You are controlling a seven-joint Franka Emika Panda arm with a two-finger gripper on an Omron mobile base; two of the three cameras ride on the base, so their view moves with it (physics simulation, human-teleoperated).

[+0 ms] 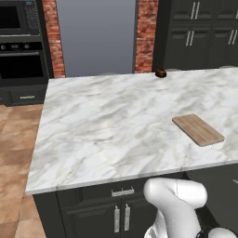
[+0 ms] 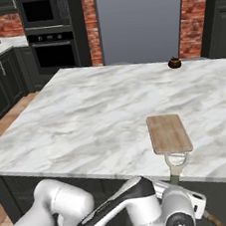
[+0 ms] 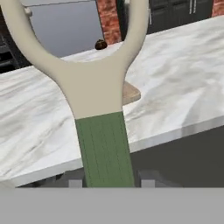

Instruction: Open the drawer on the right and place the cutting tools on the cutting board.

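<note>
Gripper (image 3: 108, 183) closed on dark green handle of pale Y-headed peeler (image 2: 176, 166), held upright just below near counter edge | thin light-brown wooden cutting board (image 2: 168, 133) bare, just beyond | drawer state unclear | left: lift, place 1 peeler on board

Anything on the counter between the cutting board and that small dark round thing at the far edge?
Nothing. In the right base view, bare marble runs from the cutting board to the dark round object. The left base view shows the same.
</note>
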